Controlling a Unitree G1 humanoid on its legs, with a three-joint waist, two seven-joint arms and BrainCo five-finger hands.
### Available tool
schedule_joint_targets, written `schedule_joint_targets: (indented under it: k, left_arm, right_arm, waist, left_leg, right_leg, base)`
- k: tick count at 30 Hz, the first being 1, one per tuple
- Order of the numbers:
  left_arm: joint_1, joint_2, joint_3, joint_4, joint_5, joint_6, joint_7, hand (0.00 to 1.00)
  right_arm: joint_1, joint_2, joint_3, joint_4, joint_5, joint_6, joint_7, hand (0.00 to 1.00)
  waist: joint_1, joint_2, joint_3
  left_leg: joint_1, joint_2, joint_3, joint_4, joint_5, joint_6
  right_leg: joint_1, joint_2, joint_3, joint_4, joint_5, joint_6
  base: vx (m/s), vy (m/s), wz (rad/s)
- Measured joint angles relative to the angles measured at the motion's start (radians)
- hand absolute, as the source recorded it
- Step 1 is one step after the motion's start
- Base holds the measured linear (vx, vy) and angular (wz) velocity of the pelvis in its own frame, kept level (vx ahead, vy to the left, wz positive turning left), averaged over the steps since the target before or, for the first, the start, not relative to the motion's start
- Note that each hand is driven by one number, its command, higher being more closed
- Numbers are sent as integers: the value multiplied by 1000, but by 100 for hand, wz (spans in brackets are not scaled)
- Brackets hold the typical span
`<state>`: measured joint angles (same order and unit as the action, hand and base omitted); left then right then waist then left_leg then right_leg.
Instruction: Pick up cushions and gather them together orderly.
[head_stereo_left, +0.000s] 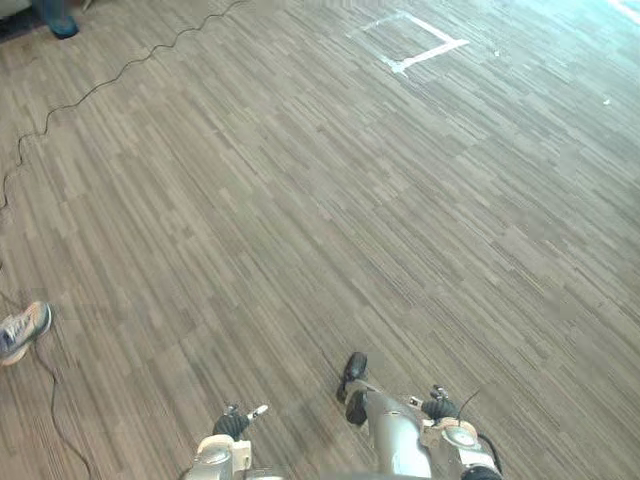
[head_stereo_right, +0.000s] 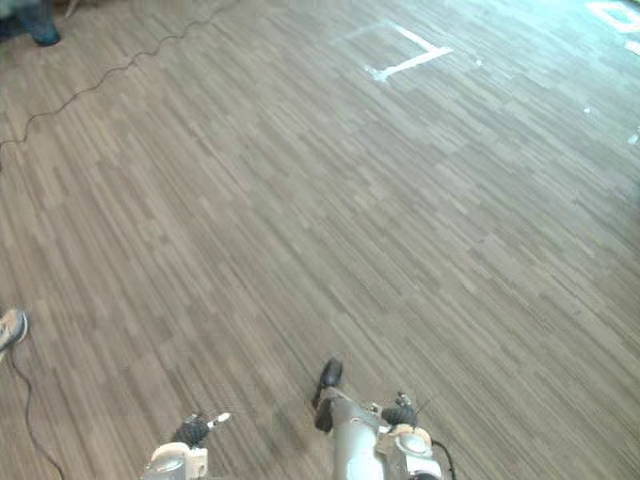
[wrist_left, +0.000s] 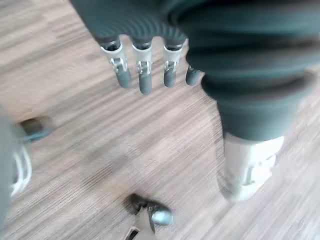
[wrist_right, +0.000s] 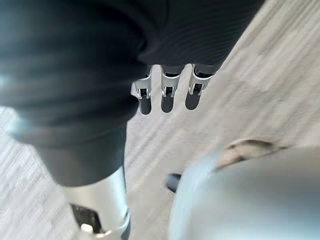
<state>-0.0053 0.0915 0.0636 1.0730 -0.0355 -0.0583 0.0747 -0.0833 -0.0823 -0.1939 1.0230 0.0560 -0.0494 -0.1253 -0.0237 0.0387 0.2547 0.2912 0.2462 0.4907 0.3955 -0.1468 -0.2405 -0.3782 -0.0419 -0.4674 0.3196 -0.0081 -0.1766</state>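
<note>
Item 1. Floor (head_stereo_left: 320, 220): grey-brown strips in a fine streaked pattern, running on a slant across both eye views. It carries no print that can be read.

Item 2. Tape (head_stereo_left: 430, 53): white strips stuck flat to the floor at the far side, right of centre. They meet at a corner and outline part of a square. These are plain marks, not letters. A second taped outline (head_stereo_right: 612, 12) lies further right at the far edge, cut off by the frame.

Item 3. Flecks (head_stereo_left: 605, 100): a few small white specks on the floor, right of the tape and well apart from it.

Item 4. Shoe (head_stereo_left: 22, 330): a person's grey and white trainer at the robot's left, toe pointing inward and sole on the floor. Any label on it is too small to tell.

Item 5. Dark blue shape (head_stereo_left: 55, 20): at the far left corner, cut off and too partial to identify.

Item 6. Left hand (wrist_left: 145, 75): hangs over bare floor with its fingers straight, side by side and spread loosely, and its thumb (wrist_left: 250, 167) set apart. It holds nothing and touches nothing.

Item 7. Right hand (wrist_right: 167, 95): hangs over bare floor with its fingers straight in a row, relaxed and wide. It is empty.

Item 8. Cushions: their place cannot be told from these views.
</note>
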Motion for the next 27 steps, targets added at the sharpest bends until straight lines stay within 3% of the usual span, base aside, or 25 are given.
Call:
schedule_joint_targets:
  k: [1,2,3,5,8,9,10,11,13,14,15,16,17,18,19,20,21,22,23,25,27]
  left_arm:
    - [-2,-5,13,0,5,0,0,0]
    - [-3,-12,19,-2,4,0,0,0]
    - [-3,-21,31,-6,-1,-1,-5,0]
    - [-3,-25,61,-58,-6,-5,-8,0]
    - [0,-24,84,-94,-27,-31,-11,0]
    - [1,-28,101,-107,-42,-45,-13,0]
    - [0,-31,102,-107,-49,-46,-13,0]
    - [9,-38,106,-102,-65,-44,-12,0]
    - [15,-43,109,-83,-81,-41,-10,0]
    - [23,-43,114,-80,-85,-42,-10,0]
    - [27,-42,113,-79,-84,-42,-10,0]
    - [26,-24,113,-79,-82,-41,-12,0]
    - [25,-18,115,-79,-83,-41,-13,0]
    - [25,-15,115,-79,-83,-41,-13,0]
    - [24,-18,114,-76,-82,-39,-12,0]
    - [24,-9,114,-67,-82,-34,-12,0]
    - [24,-4,113,-58,-82,-25,-11,0]
    - [28,-4,114,-49,-82,-17,-9,0]
    - [36,-4,113,-40,-82,-14,-7,0]
    - [44,-6,111,-41,-83,-15,-5,0]
    - [44,-4,93,-40,-82,-15,-4,0]
  right_arm:
    - [1,3,0,0,-1,2,1,0]
    - [1,5,1,8,1,8,-1,0]
    - [4,13,3,15,1,16,-2,0]
    - [23,30,3,6,4,20,-8,0]
    - [26,42,-1,-7,5,20,-8,0]
    - [25,45,-1,-10,5,20,-7,0]
    - [25,47,0,-8,4,19,-6,0]
    - [29,43,0,-6,4,18,-6,0]
    - [56,37,2,-4,4,14,-8,0]
    - [76,33,3,-2,4,13,-10,0]
    - [85,33,2,-1,4,13,-10,0]
    - [98,45,2,16,2,11,-10,0]
    - [111,55,2,17,1,10,-8,0]
    - [115,59,-1,16,3,10,-6,0]
    - [114,63,-2,18,-3,10,-4,0]
    - [107,67,2,16,-16,8,2,0]
    - [100,63,4,14,-17,6,6,0]
    - [98,59,5,9,-18,3,10,0]
    - [99,56,10,-6,-18,-1,11,0]
    - [93,48,25,-19,-18,-2,17,0]
    - [84,39,32,-25,-18,-3,19,0]
  waist:
    - [-1,8,4]
    - [0,19,11]
    - [1,18,20]
    - [17,-4,33]
    - [36,-14,31]
    - [53,-17,31]
    - [59,-24,34]
    - [69,-24,30]
    - [69,1,14]
    - [76,-12,8]
    - [73,-18,-9]
    - [66,-60,-23]
    - [65,-75,-30]
    - [67,-77,-31]
    - [72,-91,-37]
    - [72,-104,-38]
    - [67,-104,-39]
    - [62,-97,-37]
    - [59,-83,-38]
    - [56,-74,-41]
    - [43,-66,-44]
  left_leg:
    - [-96,70,-52,236,77,45]
    - [-187,131,-95,487,70,78]
    - [-243,155,-123,635,43,88]
    - [-372,140,-154,768,-44,101]
    - [-528,86,-144,591,-106,144]
    - [-573,44,-163,419,-113,155]
    - [-570,-1,-202,259,-102,141]
    - [-567,-51,-271,33,-56,116]
    - [-560,-69,-339,-192,53,93]
    - [-532,-79,-337,-191,152,112]
    - [-527,-99,-338,-181,185,138]
    - [-539,-133,-330,-131,140,171]
    - [-544,-145,-318,-78,87,198]
    - [-541,-145,-308,-58,75,203]
    - [-508,-151,-264,-40,16,216]
    - [-453,-169,-228,-41,-26,228]
    - [-402,-174,-201,-41,-59,234]
    - [-349,-173,-184,-46,-85,237]
    - [-278,-173,-160,-85,-101,235]
    - [-163,-162,-120,-182,-101,234]
    - [-106,-144,-103,-241,-101,234]
  right_leg:
    - [39,31,13,-16,-19,-4]
    - [102,70,27,-48,-31,-7]
    - [167,97,51,-76,-41,-12]
    - [332,127,123,-157,-78,-7]
    - [434,141,242,-211,-110,23]
    - [469,132,307,-221,-122,35]
    - [492,123,354,-224,-132,48]
    - [517,112,417,-232,-153,64]
    - [566,106,486,-245,-193,95]
    - [595,85,529,-240,-227,119]
    - [607,68,541,-234,-241,141]
    - [601,27,539,-206,-256,163]
    - [574,6,537,-131,-260,170]
    - [560,2,539,-86,-264,177]
    - [475,-18,547,129,-284,233]
    - [378,-56,533,368,-247,322]
    - [318,-85,516,523,-220,363]
    - [275,-108,472,615,-226,343]
    - [225,-140,403,664,-252,295]
    - [157,-165,273,610,-295,222]
    - [74,-165,168,482,-301,209]
  base:
    - [662,-202,-63]
    - [626,-132,-60]
    - [467,-58,-65]
    - [581,-38,-81]
    - [443,47,-116]
    - [455,147,-141]
    - [540,246,-173]
    - [447,258,-148]
    - [486,337,-126]
    - [547,358,-85]
    - [591,341,-66]
    - [598,295,-28]
    - [593,286,-20]
    - [569,276,-38]
    - [613,297,-60]
    - [584,275,-76]
    - [567,234,-66]
    - [471,158,-65]
    - [489,142,-58]
    - [465,80,-54]
    - [452,10,-28]
